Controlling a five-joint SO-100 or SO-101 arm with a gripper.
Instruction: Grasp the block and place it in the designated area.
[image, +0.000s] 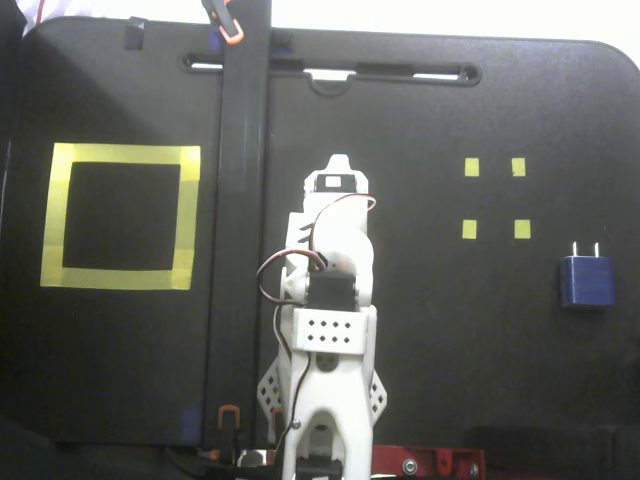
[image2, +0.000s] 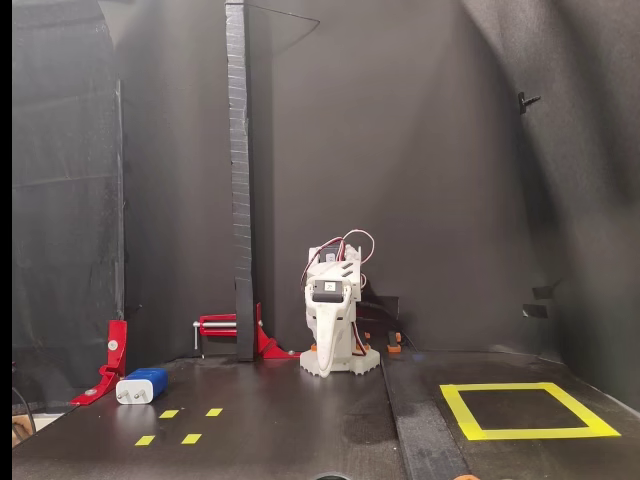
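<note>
Lying on its side at the far right in the top-down fixed view, block (image: 587, 281) looks rigid, light, smooth plastic w/ prongs; prob best pinched across flat sides. Gripper (image2: 329, 358) is folded at rest, empty; closed. Designated area (image: 186, 215) is well apart.

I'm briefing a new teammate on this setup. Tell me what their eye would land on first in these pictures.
First, the white arm folded up in the middle of the black table. Next, the big yellow tape square, left of the arm in the fixed view from above, its centre bare. Last, the small blue block lying alone near the opposite edge, beyond four tiny yellow tape squares.
</note>
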